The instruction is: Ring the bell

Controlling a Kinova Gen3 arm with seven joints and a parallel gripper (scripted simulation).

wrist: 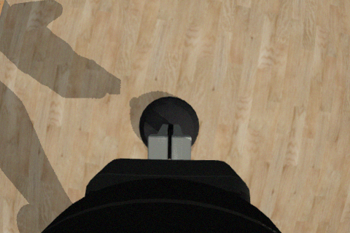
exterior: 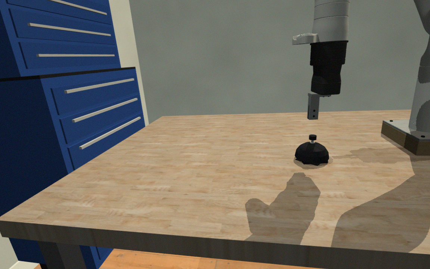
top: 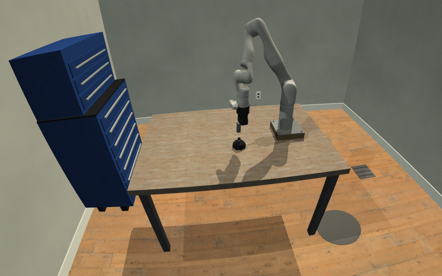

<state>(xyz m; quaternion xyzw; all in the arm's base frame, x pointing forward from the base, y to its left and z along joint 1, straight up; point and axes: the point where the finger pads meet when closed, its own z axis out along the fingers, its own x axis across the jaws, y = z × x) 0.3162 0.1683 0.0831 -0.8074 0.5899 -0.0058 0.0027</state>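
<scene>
The fingers (exterior: 312,115) are pressed together with only a thin slit between them and hold nothing. They point straight down. Directly below them, with a clear gap of air, stands the bell (exterior: 311,154), a black dome on the table (exterior: 163,173). Its button (exterior: 312,136) sits raised on a short stem, untouched, just under the tips. In the wrist view the fingers overlap the near edge of the bell (wrist: 169,119). Off to the side of the fingers, well apart, the arm's base (exterior: 393,132) is bolted to the table. On the opposite side, beyond the table edge, stands a blue cabinet (exterior: 43,110).
</scene>
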